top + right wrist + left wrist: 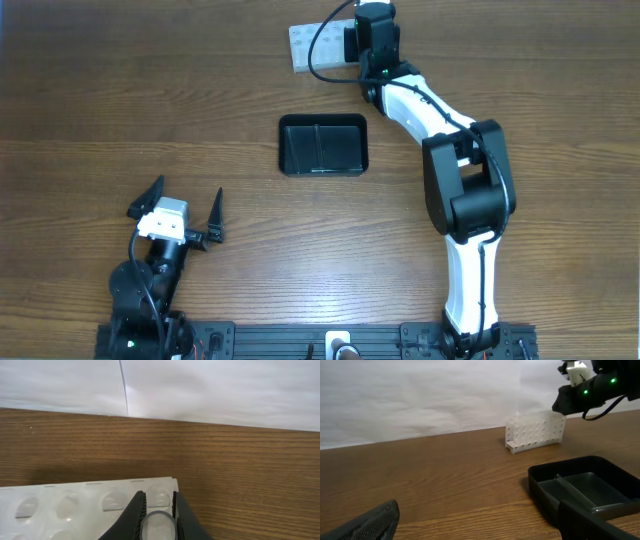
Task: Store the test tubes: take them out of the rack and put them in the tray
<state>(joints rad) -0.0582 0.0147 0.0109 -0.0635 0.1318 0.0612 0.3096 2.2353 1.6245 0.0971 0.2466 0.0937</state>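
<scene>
At the rack's (305, 50) 3 o'clock end, right end effector (158, 506) stood over the last hole, its two fingers pinched on the round rim of a test tube (159, 526). Tube was upright, seated in the rack. Rack lay at 12 o'clock from the tray (282, 146), well apart from it on the tabletop (120, 100).

Left end effector (185, 205) sat at about 8 o'clock from the tray, fingers spread wide, holding nothing.

Handling, as judged: tube looked clear, thin-walled, light and stiff. Likely slippery and easy to crack if squeezed hard or knocked on the rack's edge. Best hold is just under the rim, as it was taken, with a straight pull up so the wall does not bind in the hole. Tray is shallow, so the tube should be laid down low, not dropped.

Hard to make out:
- tube's body below the rim, hidden by fingers and rack;
- whether the other holes held tubes; they showed as pale circles;
- a thin clear line across the tray floor, either a tube or a divider; could not tell which.
</scene>
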